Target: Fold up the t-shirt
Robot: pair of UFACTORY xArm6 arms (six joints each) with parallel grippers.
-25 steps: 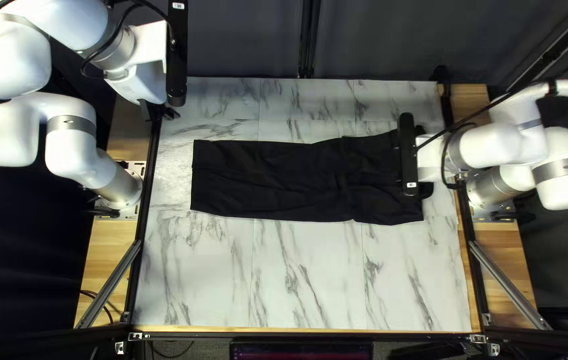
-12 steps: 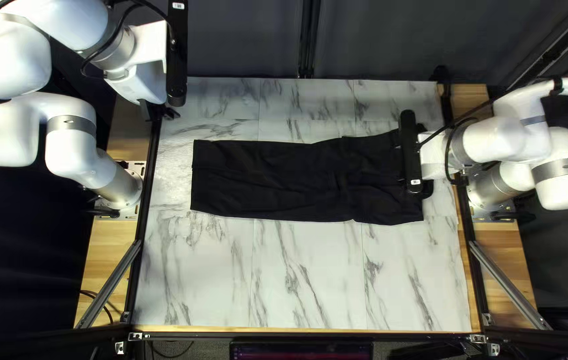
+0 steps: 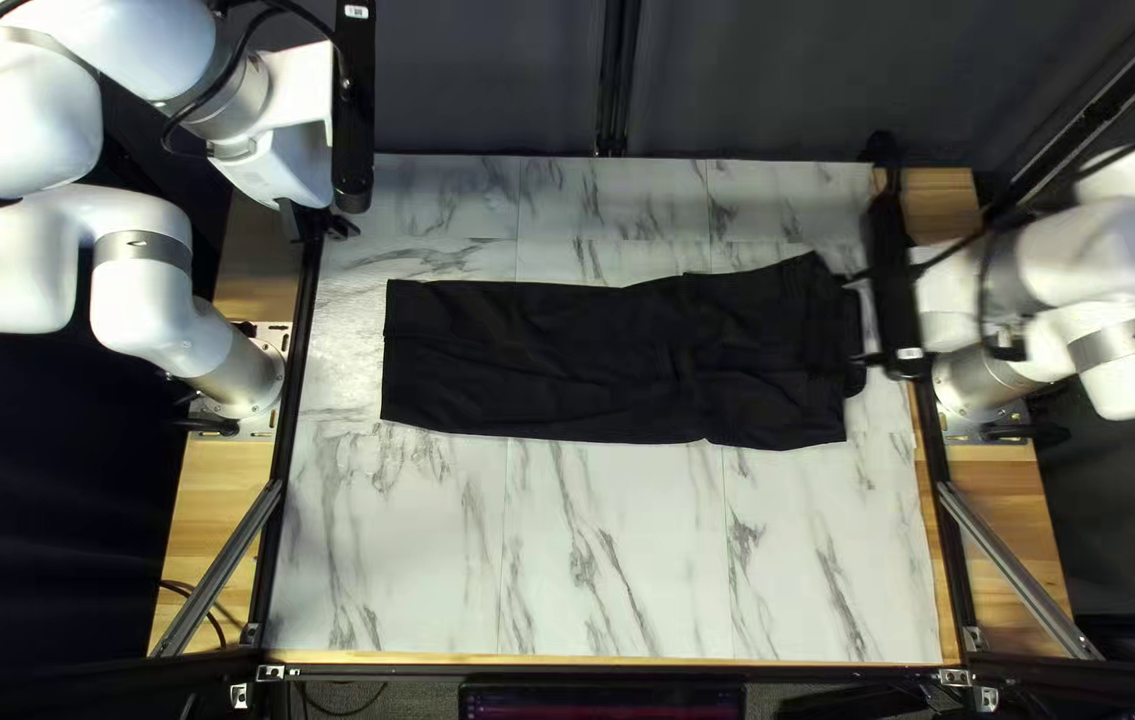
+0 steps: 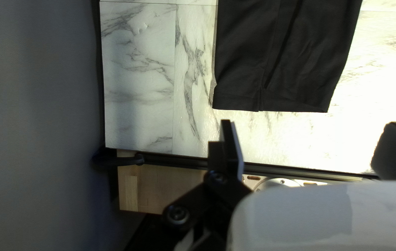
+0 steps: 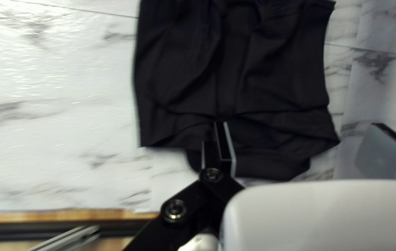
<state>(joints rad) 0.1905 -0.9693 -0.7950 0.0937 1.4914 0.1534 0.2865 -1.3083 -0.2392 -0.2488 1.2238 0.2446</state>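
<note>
Marbled tabletop [image 3: 594,560] under a long, creased black t-shirt [image 3: 528,360]; left and right jaws spread.

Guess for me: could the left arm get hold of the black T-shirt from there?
Probably yes: the left gripper is open, and one end of the T-shirt lies ahead of it with nothing visible between, though it likely must lower first.

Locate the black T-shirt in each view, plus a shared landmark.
Top left view: black T-shirt spans the middle.
Left wrist view: its straight-edged end, ahead of the left tool.
Right wrist view: its opposite end, under and ahead of the right tool.
Shared landmark: marbled tabletop.
</note>
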